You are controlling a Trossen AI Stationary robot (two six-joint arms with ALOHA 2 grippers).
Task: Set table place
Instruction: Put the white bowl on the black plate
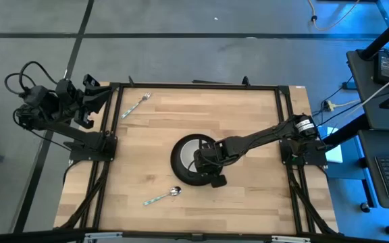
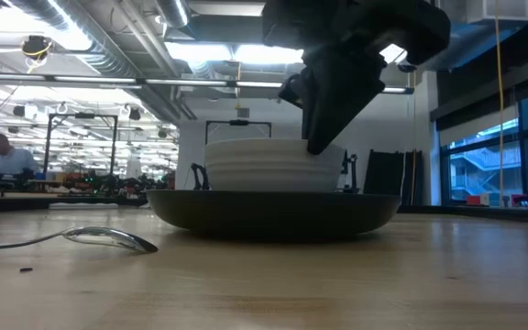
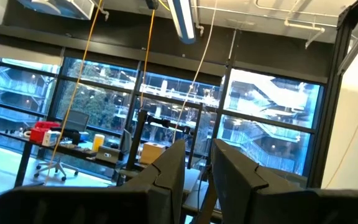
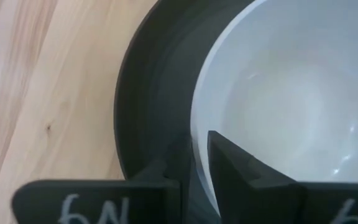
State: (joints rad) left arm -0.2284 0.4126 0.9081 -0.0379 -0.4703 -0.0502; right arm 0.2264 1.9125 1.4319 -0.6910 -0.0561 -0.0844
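Although the setting is not yet complete, its centre is already laid: a dark plate lies near the middle of the table, and a white bowl is seated on it, level and upright in the low view. The right gripper is held over the bowl's rim, one finger inside the wall and one outside, as the right wrist view shows; the fingers are seen only slightly apart around the rim, and whether the bowl is gripped or being let go cannot be told. The cutlery is judged to be what is left. A spoon lies on the wood just beside the plate, toward the near edge, at a slant rather than squared to it, and a fork lies well apart at the far left corner. The left gripper is parked off the table's left end, pointed out into the room, its fingers narrowly apart and nothing between them
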